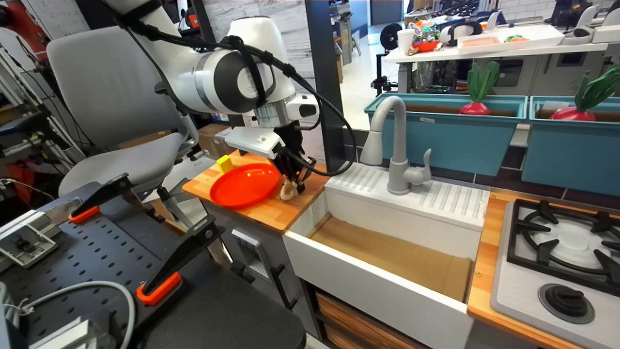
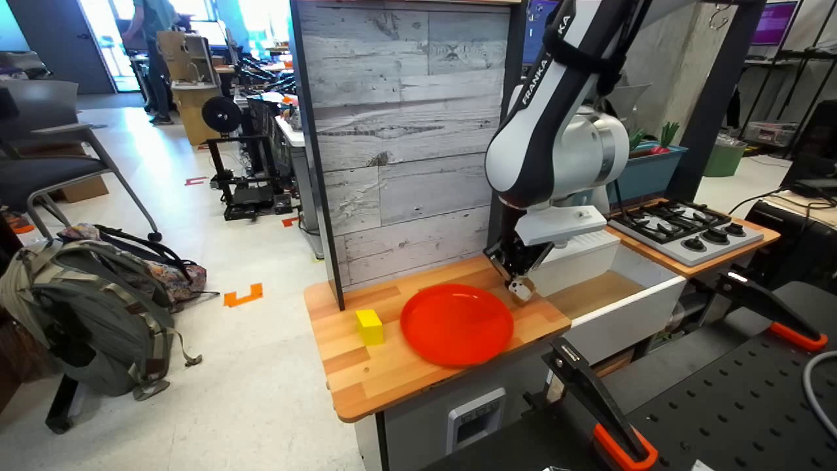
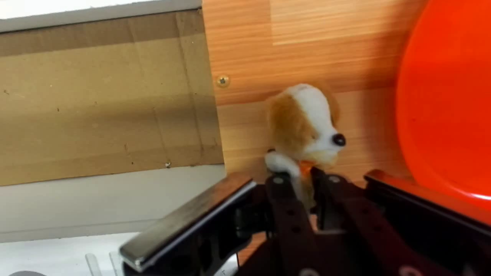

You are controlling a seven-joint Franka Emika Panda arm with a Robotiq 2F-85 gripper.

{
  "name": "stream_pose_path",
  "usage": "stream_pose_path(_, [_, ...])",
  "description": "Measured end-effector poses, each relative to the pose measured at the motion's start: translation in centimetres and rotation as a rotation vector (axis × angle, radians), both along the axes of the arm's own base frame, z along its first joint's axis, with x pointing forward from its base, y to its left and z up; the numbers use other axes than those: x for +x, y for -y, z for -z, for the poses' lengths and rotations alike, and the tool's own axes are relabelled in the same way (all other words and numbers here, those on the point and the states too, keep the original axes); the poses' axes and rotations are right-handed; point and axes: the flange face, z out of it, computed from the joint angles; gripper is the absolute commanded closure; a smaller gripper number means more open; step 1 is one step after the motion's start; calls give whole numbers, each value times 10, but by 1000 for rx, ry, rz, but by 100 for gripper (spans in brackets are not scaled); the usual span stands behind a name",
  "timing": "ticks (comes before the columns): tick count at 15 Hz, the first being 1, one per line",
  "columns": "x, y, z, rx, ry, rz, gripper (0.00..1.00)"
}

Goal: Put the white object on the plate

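Note:
The white object (image 1: pixel 288 191) is a small plush dog, white with brown patches and a black nose. It also shows in an exterior view (image 2: pixel 521 289) and in the wrist view (image 3: pixel 312 115). My gripper (image 3: pixel 301 179) points down and its fingers are closed around the dog's body, below the head. The fingers hide part of the body. The dog is at or just above the wooden counter; I cannot tell if it touches. The red-orange plate (image 1: pixel 245 185) lies flat beside the gripper, with nothing on it. It also shows in an exterior view (image 2: pixel 458 325) and in the wrist view (image 3: pixel 448 99).
A yellow block (image 2: pixel 370 327) stands on the counter (image 2: pixel 366 386) beyond the plate. A white sink (image 1: pixel 382 286) with a grey faucet (image 1: pixel 399 145) adjoins the counter. A wood-look wall panel (image 2: pixel 405 131) rises behind the counter. A black bench with clamps (image 1: pixel 179 257) stands in front.

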Motion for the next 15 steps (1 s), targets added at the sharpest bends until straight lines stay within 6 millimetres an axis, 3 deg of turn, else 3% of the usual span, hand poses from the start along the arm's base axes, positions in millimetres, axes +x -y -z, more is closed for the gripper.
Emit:
stream_pose_path(3, [-3, -13, -15, 3, 23, -21, 97])
stream_pose_path(8, [-18, -65, -38, 10, 30, -106, 97])
stream_pose_path(12, [-27, -112, -34, 21, 18, -179, 97])
stream_pose_path(15, [-31, -130, -23, 20, -9, -209, 97])
